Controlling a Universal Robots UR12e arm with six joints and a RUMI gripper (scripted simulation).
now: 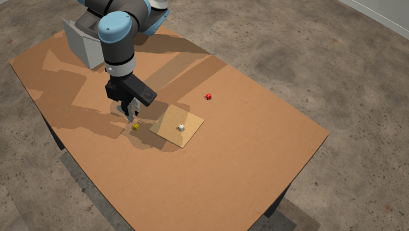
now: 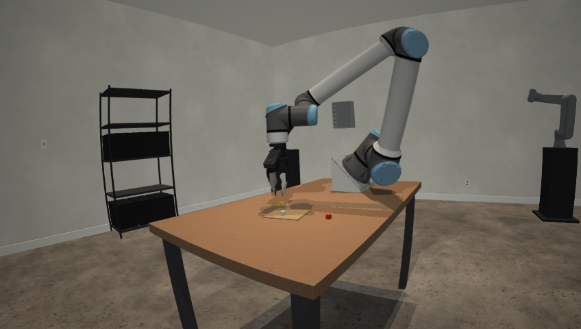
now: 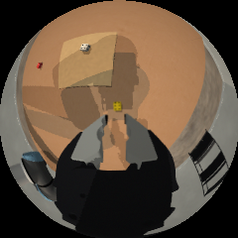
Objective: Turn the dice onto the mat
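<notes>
The top view looks steeply down on the mat [image 1: 168,124] [image 2: 299,214] [image 3: 74,74]; the exterior view faces it from farther off, lower. The wrist view, nearest, shares the mat with both.
</notes>
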